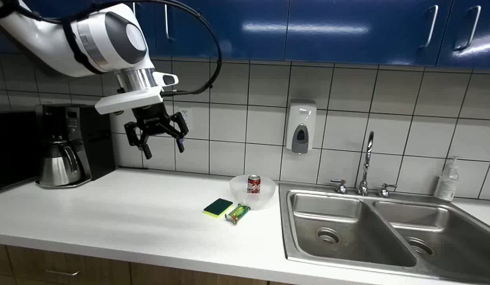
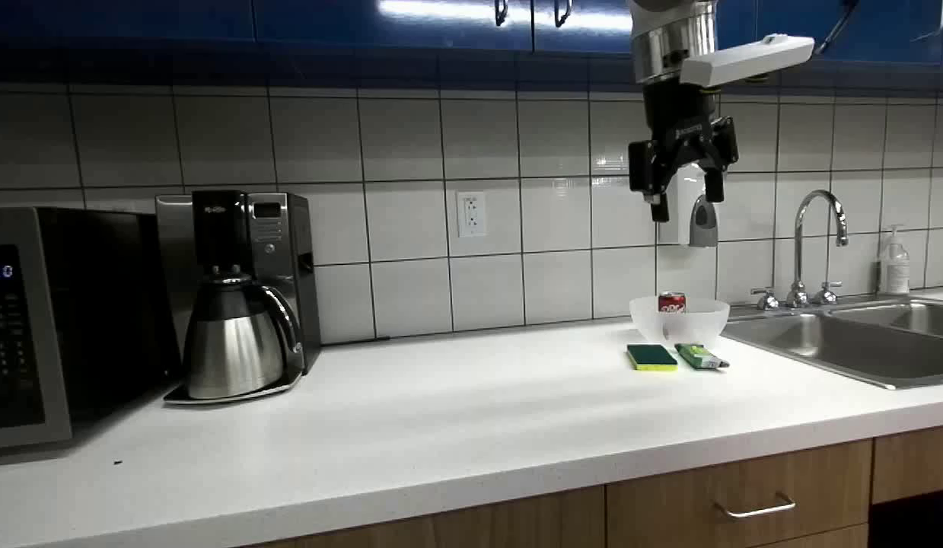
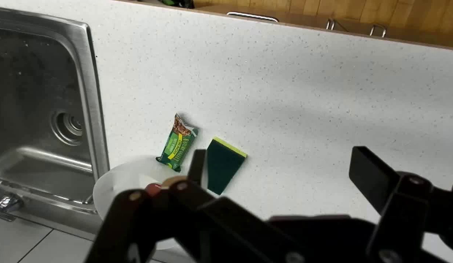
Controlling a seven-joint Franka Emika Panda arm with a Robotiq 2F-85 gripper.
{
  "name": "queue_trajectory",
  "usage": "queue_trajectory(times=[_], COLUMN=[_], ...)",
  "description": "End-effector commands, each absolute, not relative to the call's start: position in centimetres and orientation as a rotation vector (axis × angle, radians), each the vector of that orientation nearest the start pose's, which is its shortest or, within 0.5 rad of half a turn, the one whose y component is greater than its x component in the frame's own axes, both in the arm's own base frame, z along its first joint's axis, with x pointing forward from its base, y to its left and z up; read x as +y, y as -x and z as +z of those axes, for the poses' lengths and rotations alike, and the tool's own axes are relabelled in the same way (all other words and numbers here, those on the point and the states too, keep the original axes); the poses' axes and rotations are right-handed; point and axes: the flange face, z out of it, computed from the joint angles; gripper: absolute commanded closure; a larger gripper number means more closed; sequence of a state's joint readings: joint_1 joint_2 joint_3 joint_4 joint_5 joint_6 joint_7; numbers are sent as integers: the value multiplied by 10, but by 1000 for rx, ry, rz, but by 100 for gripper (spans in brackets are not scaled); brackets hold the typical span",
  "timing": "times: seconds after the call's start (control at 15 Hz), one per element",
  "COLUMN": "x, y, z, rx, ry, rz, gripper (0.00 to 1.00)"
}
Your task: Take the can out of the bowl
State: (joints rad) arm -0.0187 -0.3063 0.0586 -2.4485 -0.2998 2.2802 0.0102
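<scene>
The small red can stands in the bowl, its upper part above the contents-side wall, in both exterior views (image 1: 254,184) (image 2: 672,303). In the wrist view only a red bit of the can (image 3: 153,189) shows past a finger. The translucent white bowl (image 1: 239,194) sits on the counter against the tiled wall, beside the sink. The bowl also shows in an exterior view (image 2: 711,323) and, partly hidden by the gripper, in the wrist view (image 3: 111,184). My gripper (image 1: 165,151) is open and empty, high above the counter. Its spread fingers also show in an exterior view (image 2: 686,202) and the wrist view (image 3: 281,159).
A green-yellow sponge (image 1: 218,206) and a green wrapped bar (image 1: 237,213) lie in front of the bowl. The steel sink (image 1: 285,221) with its faucet (image 1: 365,166) adjoins it. A soap dispenser (image 1: 301,126) hangs on the wall. A coffee maker (image 2: 243,304) and a microwave (image 2: 52,327) stand further along.
</scene>
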Motion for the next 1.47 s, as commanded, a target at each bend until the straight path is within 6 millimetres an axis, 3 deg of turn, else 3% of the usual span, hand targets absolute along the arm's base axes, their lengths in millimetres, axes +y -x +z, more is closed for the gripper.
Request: queue_trajectory(times=[0.0,0.27,0.4,0.8,1.13,1.4], x=[12,12,-1,-61,-109,-136], y=[-454,-454,-457,-476,-507,-542], z=[428,428,420,370,328,306], rx=[-353,-353,-372,-280,-162,-54], ry=[3369,3369,3362,3351,3377,3386], rz=[-237,-237,-251,-247,-270,-330], gripper=[0,0,0,0,0,0])
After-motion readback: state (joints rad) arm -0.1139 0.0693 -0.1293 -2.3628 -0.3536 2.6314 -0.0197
